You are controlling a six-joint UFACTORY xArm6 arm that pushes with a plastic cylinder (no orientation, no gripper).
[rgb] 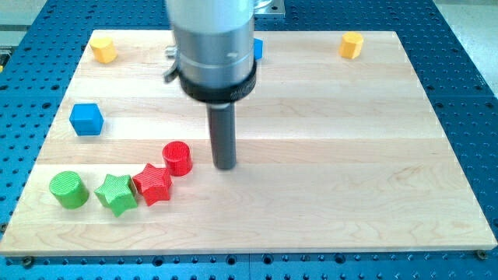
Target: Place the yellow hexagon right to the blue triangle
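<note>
A yellow hexagon-like block (352, 45) sits near the view's top right corner of the wooden board (342, 155). A second yellow block (103, 49) sits at the top left. A blue block (258, 49) shows only as a sliver behind the arm's body at the top middle, and its shape cannot be made out. A blue cube (86, 119) lies at the left. My tip (225, 166) rests on the board at centre left, just right of the red cylinder (177, 158), touching no block and far from both yellow blocks.
A row runs along the bottom left: green cylinder (69, 190), green star (116, 194), red star (152, 183), then the red cylinder. The arm's grey body (214, 47) hides part of the board's top middle.
</note>
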